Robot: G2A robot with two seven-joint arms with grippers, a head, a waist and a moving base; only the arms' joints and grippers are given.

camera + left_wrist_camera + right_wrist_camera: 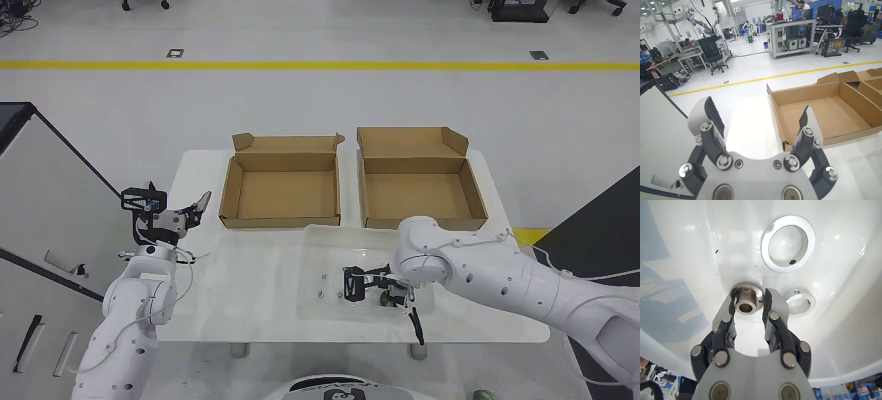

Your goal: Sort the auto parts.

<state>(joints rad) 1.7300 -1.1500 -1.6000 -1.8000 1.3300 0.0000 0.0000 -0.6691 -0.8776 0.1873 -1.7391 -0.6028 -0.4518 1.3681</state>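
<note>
In the right wrist view, a steel flanged bushing (751, 294) stands on the white tray (696, 256) with its hub up. My right gripper (748, 298) is part open around it, its pads not yet closed on it. A large aluminium ring (810, 237) and a smaller collar (811, 308) lie flat just beyond. From above, the right gripper (352, 284) is low inside the tray (320, 235). My left gripper (195, 208) hangs open and holds nothing above the table's left edge, its pads (713, 113) spread wide.
Two open cardboard boxes stand side by side at the back of the table, the left box (280, 195) and the right box (420, 190); the left box (829, 117) holds nothing. Small parts (318, 294) lie near the tray's left side.
</note>
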